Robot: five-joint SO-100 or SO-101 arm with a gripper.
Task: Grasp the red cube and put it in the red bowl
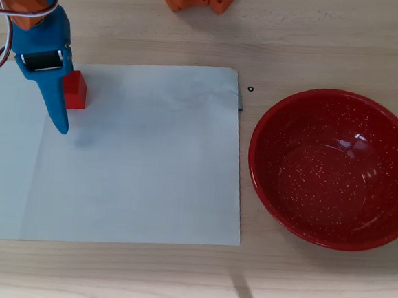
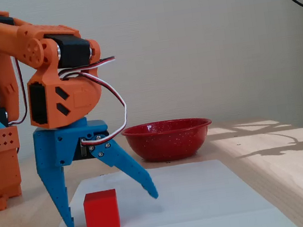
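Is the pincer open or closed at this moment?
Open. In the fixed view the pincer has its two blue fingers spread wide, with the red cube on the paper between them, not squeezed.

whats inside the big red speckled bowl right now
Nothing: the glossy red speckled bowl shows only its bare inside in the overhead view. The small matte red cube sits on the white paper sheet, between the open blue gripper.

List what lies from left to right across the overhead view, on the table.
Blue two-finger gripper → small matte red cube just right of the gripper's finger → white paper sheet spreading under both → bare wooden table → large glossy red speckled bowl, empty.
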